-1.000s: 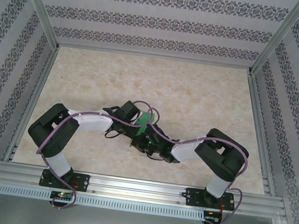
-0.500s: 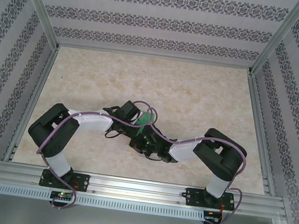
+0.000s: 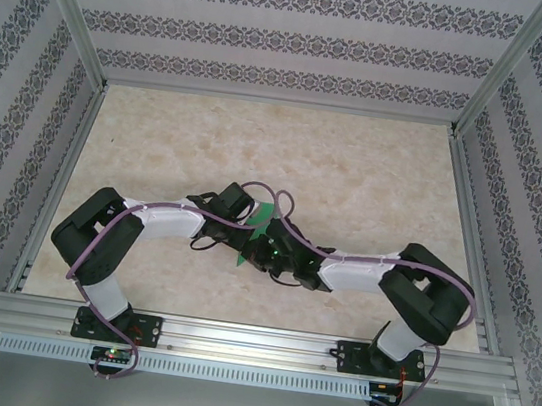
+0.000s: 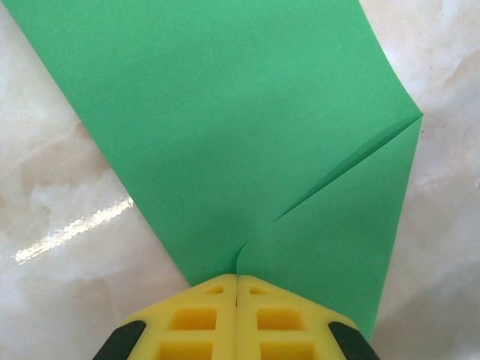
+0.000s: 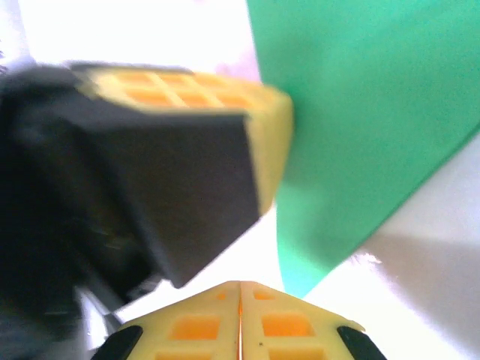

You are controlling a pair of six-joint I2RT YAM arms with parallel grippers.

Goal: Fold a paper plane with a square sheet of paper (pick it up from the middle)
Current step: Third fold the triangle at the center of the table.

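Square sheet of paper [image 4: 247, 135] on marbled table [image 3: 356, 175], patterned walls [image 3: 293, 45] around; left fingers [image 4: 195, 319] pinch it; right fingers [image 5: 195, 326] closed.

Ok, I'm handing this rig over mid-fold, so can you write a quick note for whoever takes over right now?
Grippers: the left gripper is shut on the near edge of the thin bright green paper sheet. The right gripper is shut beside the sheet's corner, nothing seen between its fingers.
Paper: spread over the marbled table, between the arms.
Done: one corner flap folded over diagonally.
Left: the remaining folds; no dart shape yet.
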